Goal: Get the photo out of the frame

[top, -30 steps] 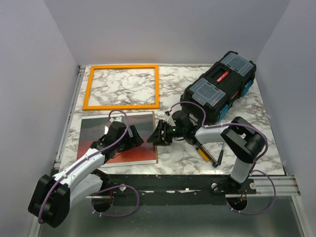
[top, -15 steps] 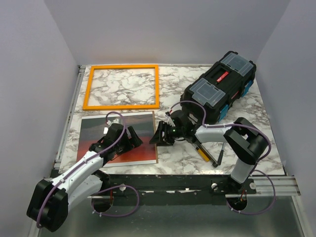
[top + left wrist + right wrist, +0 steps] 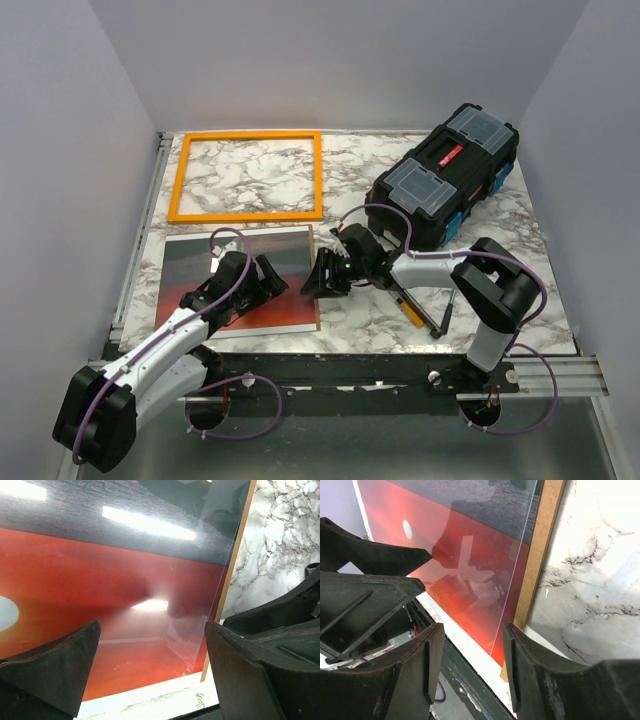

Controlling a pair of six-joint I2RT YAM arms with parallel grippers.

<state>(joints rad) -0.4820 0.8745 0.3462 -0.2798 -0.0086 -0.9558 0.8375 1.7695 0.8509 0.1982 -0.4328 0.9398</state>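
Sliding closer, the right jaws sit open at the edge of the photo (image 3: 185, 262), which lies flat beside the bare frame (image 3: 245, 214), seemingly out already, and the left jaws hover open above it, so gripping that edge looks next.

The top camera looks down on the whole worktop (image 3: 350, 165) from behind. Both wrist cameras sit close, sharing the right edge of the photo (image 3: 100, 580).
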